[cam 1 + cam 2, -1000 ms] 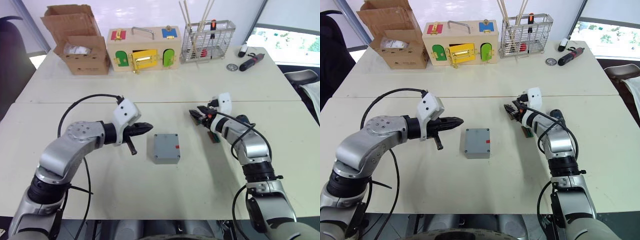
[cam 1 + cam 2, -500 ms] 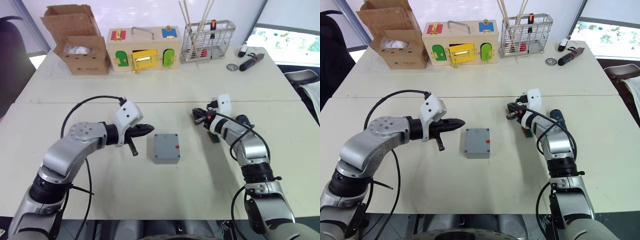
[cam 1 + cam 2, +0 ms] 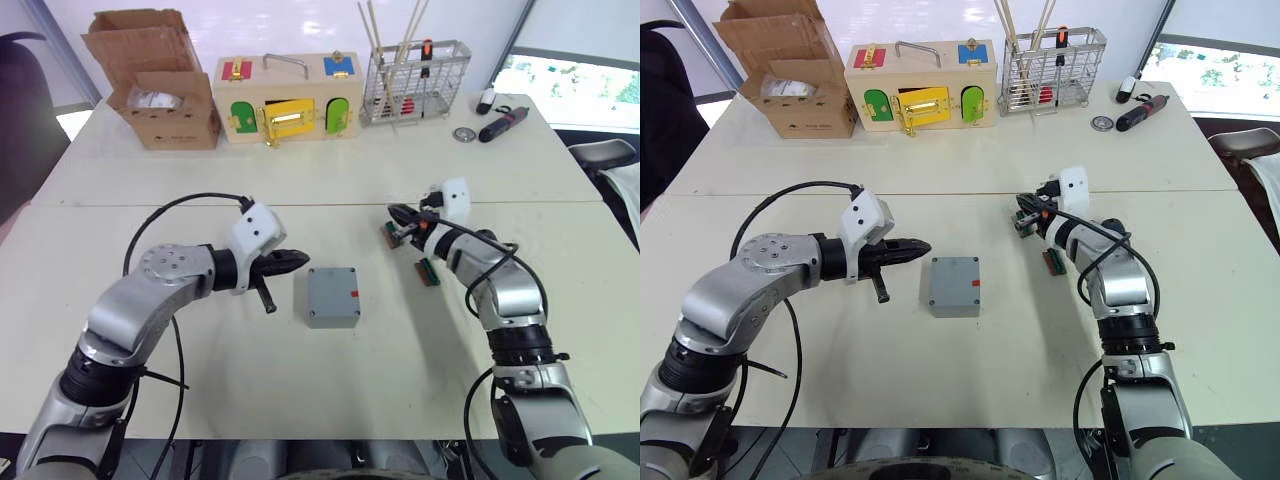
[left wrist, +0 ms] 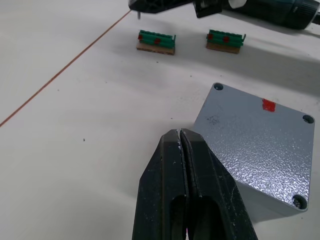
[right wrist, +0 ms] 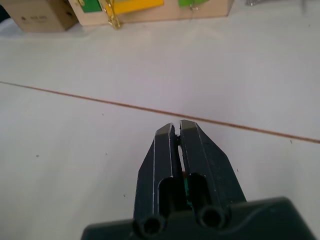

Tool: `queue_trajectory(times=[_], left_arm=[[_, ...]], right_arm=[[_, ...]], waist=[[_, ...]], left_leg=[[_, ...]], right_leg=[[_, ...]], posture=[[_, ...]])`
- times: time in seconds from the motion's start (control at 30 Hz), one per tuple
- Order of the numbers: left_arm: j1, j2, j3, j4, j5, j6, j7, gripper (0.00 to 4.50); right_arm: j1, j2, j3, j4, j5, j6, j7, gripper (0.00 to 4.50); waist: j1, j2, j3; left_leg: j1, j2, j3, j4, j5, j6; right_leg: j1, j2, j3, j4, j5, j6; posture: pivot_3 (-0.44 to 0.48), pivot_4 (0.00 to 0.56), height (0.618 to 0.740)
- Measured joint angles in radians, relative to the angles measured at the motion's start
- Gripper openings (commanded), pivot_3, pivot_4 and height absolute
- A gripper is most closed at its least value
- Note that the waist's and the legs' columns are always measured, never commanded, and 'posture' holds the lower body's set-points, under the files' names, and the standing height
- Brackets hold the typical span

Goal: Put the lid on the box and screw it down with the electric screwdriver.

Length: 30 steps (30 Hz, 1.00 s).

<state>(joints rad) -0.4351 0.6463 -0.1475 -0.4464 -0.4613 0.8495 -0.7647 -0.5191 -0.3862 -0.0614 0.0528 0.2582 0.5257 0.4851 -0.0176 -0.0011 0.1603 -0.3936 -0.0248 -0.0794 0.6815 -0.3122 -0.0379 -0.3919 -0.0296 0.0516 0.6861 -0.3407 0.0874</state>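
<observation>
Grey box (image 3: 333, 297) flat on table centre, lid (image 4: 252, 147) seated, red mark on top.

Closed right pincer (image 5: 178, 131) above table (image 5: 75, 150)

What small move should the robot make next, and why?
Probably open the right end effector and draw it back toward the electric screwdriver lying by that arm: the lid already sits on the box, and that end effector is shut.

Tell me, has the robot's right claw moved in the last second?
Yes. The right gripper has lifted away from the table, straight up.
</observation>
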Motion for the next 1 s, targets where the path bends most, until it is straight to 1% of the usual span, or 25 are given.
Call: queue_trajectory(times=[0.07, 0.2, 0.33, 0.4, 0.53, 0.7, 1.0], left_arm=[[-0.001, 0.007, 0.003, 0.004, -0.006, -0.004, -0.016, 0.00], [-0.006, 0.063, 0.030, 0.007, -0.051, -0.004, -0.093, 0.00], [-0.002, 0.161, 0.059, 0.008, -0.091, -0.009, -0.196, 0.00], [0.003, 0.183, 0.059, 0.009, -0.098, -0.013, -0.230, 0.00], [0.029, 0.215, 0.059, 0.009, -0.105, -0.024, -0.277, 0.00], [0.042, 0.216, 0.056, 0.009, -0.104, -0.035, -0.277, 0.00], [0.049, 0.206, 0.056, 0.000, -0.105, -0.033, -0.248, 0.00]], right_arm=[[0.001, -0.012, -0.018, -0.059, 0.027, 0.029, 0.009, 0.07], [0.098, -0.073, -0.042, -0.324, 0.159, 0.137, 0.094, 0.07], [0.230, -0.112, -0.008, -0.535, 0.273, 0.235, 0.153, 0.07], [0.242, -0.113, 0.014, -0.576, 0.289, 0.255, 0.153, 0.07], [0.252, -0.109, 0.061, -0.620, 0.297, 0.267, 0.139, 0.07], [0.277, -0.103, 0.136, -0.612, 0.268, 0.247, 0.130, 0.07], [0.307, -0.107, 0.147, -0.577, 0.243, 0.202, 0.133, 0.07]], waist=[[0.000, 0.000, 0.000], [0.003, 0.000, 0.000], [0.000, 0.000, 0.000], [0.000, 0.000, 0.000], [0.001, 0.000, 0.000], [0.004, 0.000, 0.000], [0.003, 0.000, 0.000]], left_leg=[[0.000, 0.000, 0.000, 0.000, 0.000, 0.000], [-0.001, 0.000, -0.001, -0.001, -0.001, 0.002], [-0.001, 0.000, -0.001, -0.001, -0.001, 0.002], [0.000, 0.000, -0.001, -0.001, -0.001, 0.002], [0.000, 0.000, -0.001, -0.001, -0.001, 0.002], [0.000, 0.000, -0.002, -0.001, -0.001, 0.002], [0.000, 0.000, -0.001, -0.001, -0.001, 0.002]], right_leg=[[0.000, 0.000, 0.000, 0.000, 0.000, 0.000], [0.000, 0.000, -0.001, -0.001, 0.000, 0.000], [0.000, 0.000, -0.001, -0.001, 0.000, 0.000], [0.001, 0.000, -0.001, 0.000, 0.000, 0.000], [0.001, 0.000, -0.001, -0.001, 0.000, 0.000], [0.001, 0.000, -0.001, -0.001, 0.000, 0.000], [0.001, 0.000, -0.001, -0.001, 0.000, 0.000]], posture=[[0.000, 0.150, 0.740], [0.000, 0.150, 0.740], [0.000, 0.150, 0.740], [0.000, 0.150, 0.740], [0.000, 0.150, 0.740], [0.000, 0.150, 0.740], [0.000, 0.150, 0.740]])
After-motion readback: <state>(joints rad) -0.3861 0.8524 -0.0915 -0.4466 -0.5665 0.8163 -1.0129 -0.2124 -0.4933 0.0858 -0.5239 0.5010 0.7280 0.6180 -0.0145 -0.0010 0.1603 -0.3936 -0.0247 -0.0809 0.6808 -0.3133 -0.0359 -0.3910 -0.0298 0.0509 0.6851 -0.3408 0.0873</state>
